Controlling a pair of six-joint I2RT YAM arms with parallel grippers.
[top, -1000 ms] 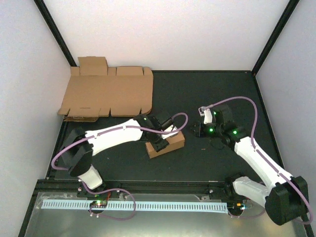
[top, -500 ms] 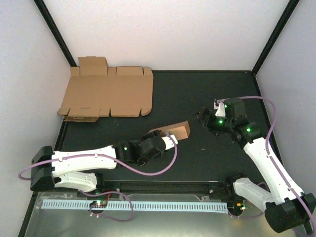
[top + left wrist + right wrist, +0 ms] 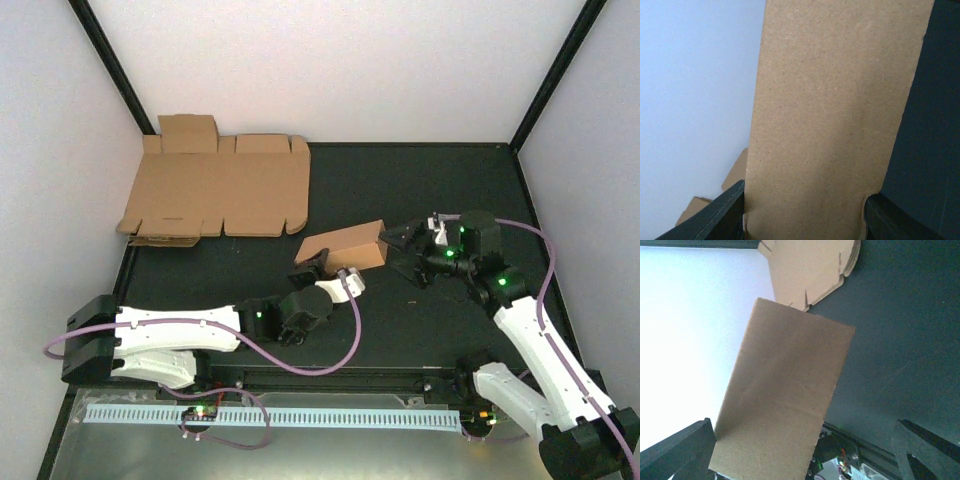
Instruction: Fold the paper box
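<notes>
Flat cardboard sheets [image 3: 215, 190] are stacked in the far left corner of the black table [image 3: 400, 190], against the wall. The left arm [image 3: 180, 328] is stretched low along the near edge, reaching toward the centre. The left gripper [image 3: 322, 268] is clamped on the near-left end of the paper box [image 3: 345, 247]; in the left wrist view the brown panel fills the gap between both fingers [image 3: 722, 216]. The box is folded shut, slanted near the table's middle, and appears lifted off the mat. Just right of it, the right gripper [image 3: 402, 250] is spread wide at the box's right end, nothing grasped; contact with one finger [image 3: 682, 450] cannot be told.
</notes>
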